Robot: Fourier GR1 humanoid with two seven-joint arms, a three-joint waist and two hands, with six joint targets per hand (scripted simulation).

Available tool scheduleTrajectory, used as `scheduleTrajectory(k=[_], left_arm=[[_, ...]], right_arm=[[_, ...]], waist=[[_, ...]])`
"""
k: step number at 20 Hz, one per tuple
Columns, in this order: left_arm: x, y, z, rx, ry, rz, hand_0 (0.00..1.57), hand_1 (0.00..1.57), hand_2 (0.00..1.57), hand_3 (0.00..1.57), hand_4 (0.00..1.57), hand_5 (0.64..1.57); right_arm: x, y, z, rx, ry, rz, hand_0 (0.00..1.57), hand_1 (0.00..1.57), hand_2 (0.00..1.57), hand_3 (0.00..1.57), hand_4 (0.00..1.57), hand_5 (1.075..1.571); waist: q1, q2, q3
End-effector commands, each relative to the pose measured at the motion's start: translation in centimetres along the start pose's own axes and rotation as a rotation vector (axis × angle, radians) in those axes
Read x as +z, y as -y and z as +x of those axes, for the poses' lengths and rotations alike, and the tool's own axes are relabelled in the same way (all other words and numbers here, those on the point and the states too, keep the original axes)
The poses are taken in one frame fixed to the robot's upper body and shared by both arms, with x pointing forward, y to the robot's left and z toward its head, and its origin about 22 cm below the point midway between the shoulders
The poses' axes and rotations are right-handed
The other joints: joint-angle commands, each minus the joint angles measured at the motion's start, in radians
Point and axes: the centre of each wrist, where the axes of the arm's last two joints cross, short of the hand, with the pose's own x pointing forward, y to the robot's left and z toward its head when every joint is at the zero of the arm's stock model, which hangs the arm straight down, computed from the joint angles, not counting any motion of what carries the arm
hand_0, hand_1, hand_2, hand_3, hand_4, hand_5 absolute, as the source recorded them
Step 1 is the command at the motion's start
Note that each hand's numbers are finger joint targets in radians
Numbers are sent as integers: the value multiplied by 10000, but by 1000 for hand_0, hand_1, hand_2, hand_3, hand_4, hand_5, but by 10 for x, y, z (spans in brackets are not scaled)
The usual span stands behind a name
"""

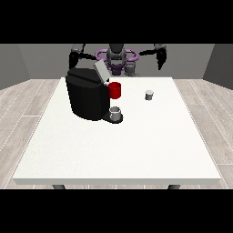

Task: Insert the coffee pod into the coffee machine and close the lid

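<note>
Nothing is grasped yet: the coffee pod (pixel 149 94) sits on the white table (pixel 118 150) right of the open-lidded coffee machine (pixel 86 96), so the hand at the view's right (pixel 160 59), fingers unreadable, should reach it.

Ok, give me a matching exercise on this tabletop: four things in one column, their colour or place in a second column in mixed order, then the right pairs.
Things:
1. coffee machine
2. coffee pod
3. cup
4. lid

Descriptions:
A. small and grey, standing alone on the table at the view's right of the machine
B. big black body at the view's left of the table
C. light grey flap tilted up at the machine's top
D. grey, sitting on the machine's base under the red part

Pairs: 1-B, 2-A, 3-D, 4-C
</note>
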Motion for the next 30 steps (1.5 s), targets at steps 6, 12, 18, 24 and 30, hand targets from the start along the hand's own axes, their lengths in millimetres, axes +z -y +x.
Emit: scheduleTrajectory(k=[6, 12, 18, 24, 30], left_arm=[[-34, -41, 2, -2602, -494, -180, 0, 0, 0, 0, 0, 1571], [-62, -64, 11, -3575, -1318, -621, 0, 0, 0, 0, 0, 1571], [-81, -86, -1, -4233, -1853, -509, 0, 0, 0, 0, 0, 1571], [-95, -74, 2, -5216, -2090, -1394, 0, 0, 0, 0, 0, 1571], [-102, -59, -25, -5965, -1342, -526, 760, 760, 877, 622, 0, 1571]], right_arm=[[-12, -15, 20, 409, 1061, 44, 0, 0, 0, 0, 0, 1571], [-15, -43, 30, 88, 1036, 576, 0, 0, 0, 0, 0, 1571], [-25, -61, 52, 363, 1583, 576, 0, 0, 0, 0, 0, 1571], [-45, -48, 32, -358, 727, 262, 0, 0, 0, 0, 0, 1571], [-46, -59, 32, -67, 1132, 600, 0, 0, 0, 0, 0, 1571]], waist=[[-946, 839, -7], [-1365, 1256, -8], [-1738, 2291, -14], [-1032, 2220, -3], [-1252, 2501, -9]])
